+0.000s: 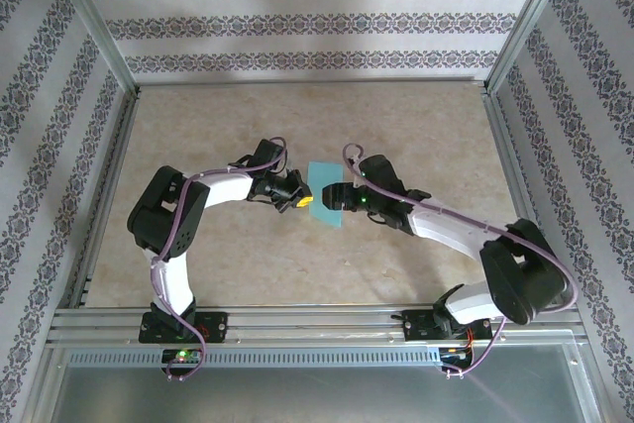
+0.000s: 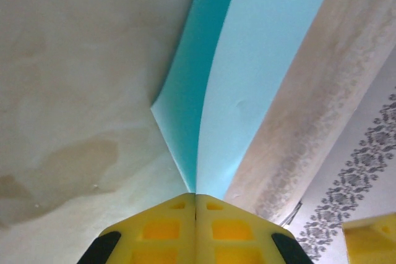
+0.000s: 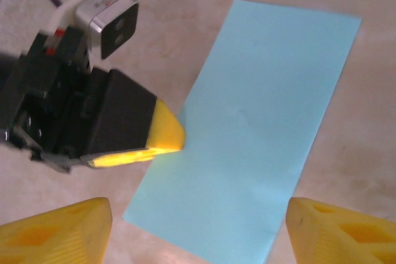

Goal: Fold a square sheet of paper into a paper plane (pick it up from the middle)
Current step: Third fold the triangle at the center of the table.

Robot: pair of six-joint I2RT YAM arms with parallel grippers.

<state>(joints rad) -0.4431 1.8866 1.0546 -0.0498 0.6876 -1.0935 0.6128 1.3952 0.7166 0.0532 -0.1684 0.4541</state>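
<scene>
Left gripper [image 2: 195, 201] clamps one long edge of the light-blue paper [image 3: 260, 122], a folded strip lying mid-table [image 1: 416, 126]. The right gripper [image 3: 198, 239] hangs above it, jaws spread and empty. Thin, limp and easily creased, the paper likely wants pinching at an edge or fold. Bare tabletop surrounds it, with the walls well apart.
</scene>
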